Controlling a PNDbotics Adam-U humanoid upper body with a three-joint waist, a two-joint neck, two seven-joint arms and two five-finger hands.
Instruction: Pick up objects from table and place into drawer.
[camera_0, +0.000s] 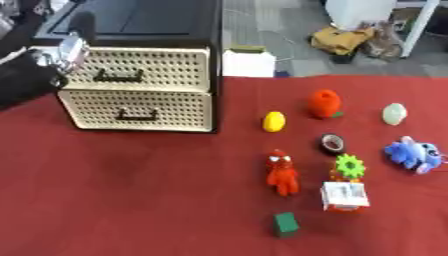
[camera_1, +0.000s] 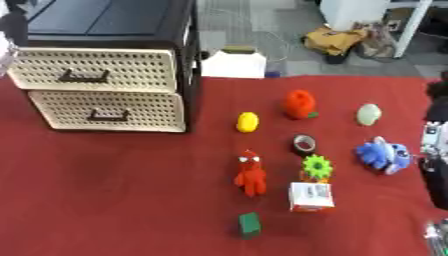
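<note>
A black cabinet with two cream perforated drawers stands at the table's back left; both drawer fronts show black handles. My left hand is at the upper drawer's left corner, partly cut by the edge. On the red cloth lie a yellow lemon, an orange fruit, a pale egg shape, a black tape roll, a blue plush, a red figure, a green gear, a white carton and a green block. My right hand shows dark at the right edge, beside the plush.
The red table's far edge runs behind the fruit. Beyond it stand a white box and bags on the floor. Bare red cloth spreads in front of the cabinet.
</note>
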